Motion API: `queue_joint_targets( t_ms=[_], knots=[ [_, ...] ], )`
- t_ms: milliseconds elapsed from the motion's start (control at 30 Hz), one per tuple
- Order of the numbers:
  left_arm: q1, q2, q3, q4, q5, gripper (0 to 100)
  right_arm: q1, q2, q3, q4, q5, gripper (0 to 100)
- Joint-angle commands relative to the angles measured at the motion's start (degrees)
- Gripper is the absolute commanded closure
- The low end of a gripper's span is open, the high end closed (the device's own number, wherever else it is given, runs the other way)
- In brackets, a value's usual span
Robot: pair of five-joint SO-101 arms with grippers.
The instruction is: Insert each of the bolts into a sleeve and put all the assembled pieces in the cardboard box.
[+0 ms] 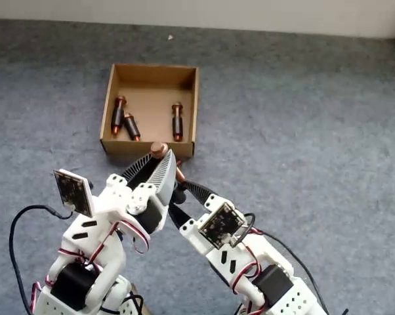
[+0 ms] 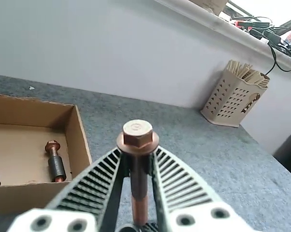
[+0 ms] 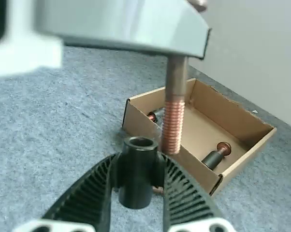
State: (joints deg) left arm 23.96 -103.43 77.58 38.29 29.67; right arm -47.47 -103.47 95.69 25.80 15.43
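Note:
My left gripper is shut on a copper bolt, held head up between its ribbed fingers. In the high view this gripper hovers just in front of the cardboard box. My right gripper is shut on a black sleeve, open end up. The bolt's threaded end hangs close beside the sleeve's mouth, outside it. Three assembled pieces lie in the box.
Grey carpet covers the table around the box. A beige perforated holder stands far off by the wall. Both arms crowd together just in front of the box's near wall.

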Motion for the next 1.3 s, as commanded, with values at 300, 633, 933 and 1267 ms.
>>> queue_joint_targets(
  t_ms=[300, 633, 933, 1267],
  knots=[
    [-5.9, -0.4, -3.4, -1.1, 0.1, 99, 3.6, -1.1, 8.8, -1.9, 0.7, 99.4],
    [-4.0, -0.4, -5.8, 5.8, 0.1, 99, 3.6, -1.1, 8.8, -3.9, 0.7, 99.4],
    [-0.5, -0.4, -7.6, 5.8, 0.3, 99, 3.6, -1.1, 8.8, -3.6, 0.7, 99.4],
    [-0.1, -0.4, -9.8, 5.9, 0.4, 99, 3.6, -1.0, 8.8, -3.6, 0.7, 99.4]
  ],
)
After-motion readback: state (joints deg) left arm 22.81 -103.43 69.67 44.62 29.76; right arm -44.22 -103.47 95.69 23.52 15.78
